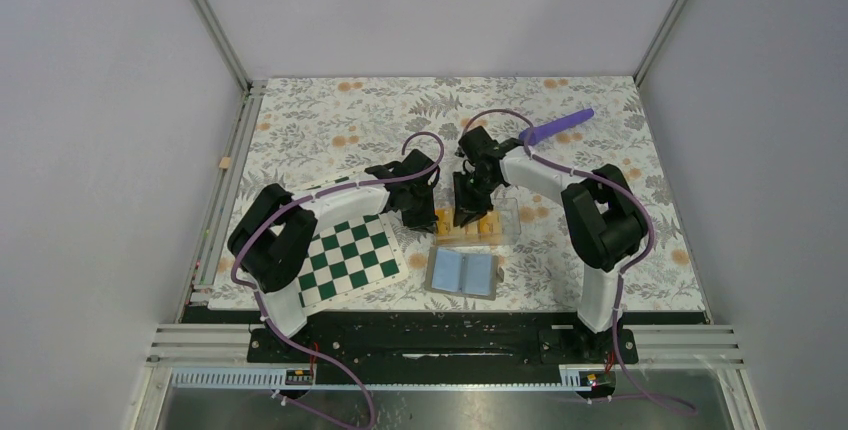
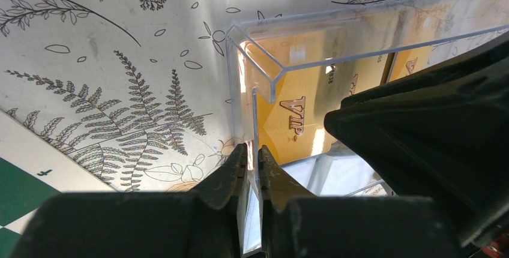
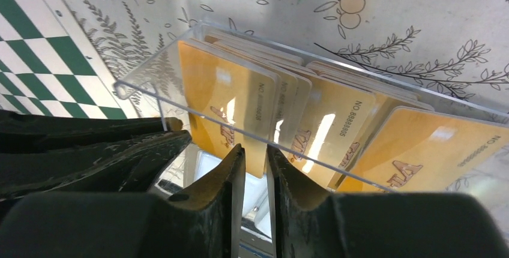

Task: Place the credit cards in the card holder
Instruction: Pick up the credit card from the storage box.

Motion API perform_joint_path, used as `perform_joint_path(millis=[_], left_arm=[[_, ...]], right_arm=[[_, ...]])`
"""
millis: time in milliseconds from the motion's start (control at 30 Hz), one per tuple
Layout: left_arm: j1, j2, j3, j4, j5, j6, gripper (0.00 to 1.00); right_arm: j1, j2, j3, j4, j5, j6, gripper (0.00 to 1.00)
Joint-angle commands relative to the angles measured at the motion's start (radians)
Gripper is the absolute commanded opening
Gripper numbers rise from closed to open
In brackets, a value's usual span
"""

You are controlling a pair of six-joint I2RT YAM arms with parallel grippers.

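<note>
Several orange-yellow credit cards [image 3: 231, 99] lean in a clear plastic box [image 1: 505, 212]; they also show in the left wrist view [image 2: 303, 105]. The blue card holder [image 1: 462, 272] lies open just in front of the box. My left gripper [image 2: 252, 153] is shut on the box's clear left wall [image 2: 240, 84]; it shows in the top view [image 1: 422, 218] at the box's left end. My right gripper [image 3: 254, 152] hangs over the box's near wall with its jaws a narrow gap apart, nothing seen between them, tips just before a card's lower corner. It shows in the top view [image 1: 466, 216].
A green-and-white chessboard [image 1: 348, 255] lies left of the box under my left arm. A purple rod [image 1: 556, 127] lies at the back right. The right gripper's black body [image 2: 420, 138] is close beside my left fingers.
</note>
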Motion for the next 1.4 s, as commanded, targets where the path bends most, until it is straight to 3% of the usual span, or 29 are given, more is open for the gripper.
perform_joint_path(millis=[0,167,300,533,633,1167,1367], left_arm=[[-0.013,0.010,0.040,0.003,-0.002,-0.004,0.07],[-0.016,0.013,0.044,-0.002,-0.002,-0.003,0.07],[-0.018,0.014,0.044,-0.004,-0.002,-0.003,0.07],[-0.026,0.026,0.045,-0.003,0.001,-0.004,0.07],[-0.028,0.029,0.047,-0.005,0.000,-0.004,0.07],[-0.037,0.035,0.049,-0.016,-0.007,-0.001,0.07],[-0.037,0.034,0.051,-0.016,-0.008,-0.001,0.06]], right_arm=[[0.014,0.006,-0.023,0.013,0.053,0.019,0.28],[0.017,0.023,-0.030,0.016,0.030,0.018,0.31],[0.019,0.024,-0.055,0.071,-0.043,0.043,0.27],[0.020,0.000,-0.067,0.100,-0.077,0.067,0.05],[0.020,-0.018,-0.064,0.095,-0.076,0.071,0.00],[0.052,-0.052,0.011,-0.017,-0.009,0.036,0.00],[0.069,-0.046,0.022,-0.036,0.014,0.017,0.12]])
